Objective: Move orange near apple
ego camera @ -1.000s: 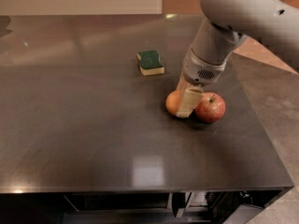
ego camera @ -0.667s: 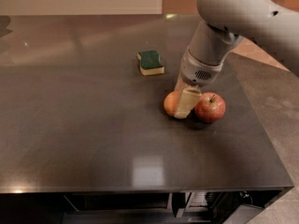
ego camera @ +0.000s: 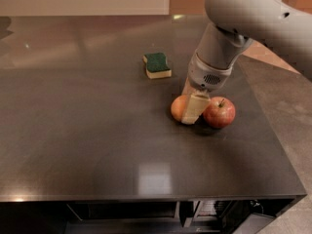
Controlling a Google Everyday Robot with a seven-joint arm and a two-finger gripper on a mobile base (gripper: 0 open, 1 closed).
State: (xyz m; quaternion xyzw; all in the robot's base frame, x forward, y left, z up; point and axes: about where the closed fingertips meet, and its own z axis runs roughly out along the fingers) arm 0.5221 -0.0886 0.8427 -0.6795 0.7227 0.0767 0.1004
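Observation:
The orange (ego camera: 177,107) sits on the dark table (ego camera: 87,145), right of centre. The red apple (ego camera: 219,112) with a short dark stem stands just to its right, a small gap away. My gripper (ego camera: 191,100) comes down from the grey arm (ego camera: 219,48) and is at the orange, its cream tip covering the orange's right side, between the two fruits. Both fruits rest on the table top.
A green and yellow sponge (ego camera: 157,65) lies on the table behind and to the left of the fruits. The table's right edge (ego camera: 273,130) runs close to the apple, with grey floor beyond. The front edge is at the bottom.
The arm and gripper have barely moved. The orange and the apple have stayed almost where they were.

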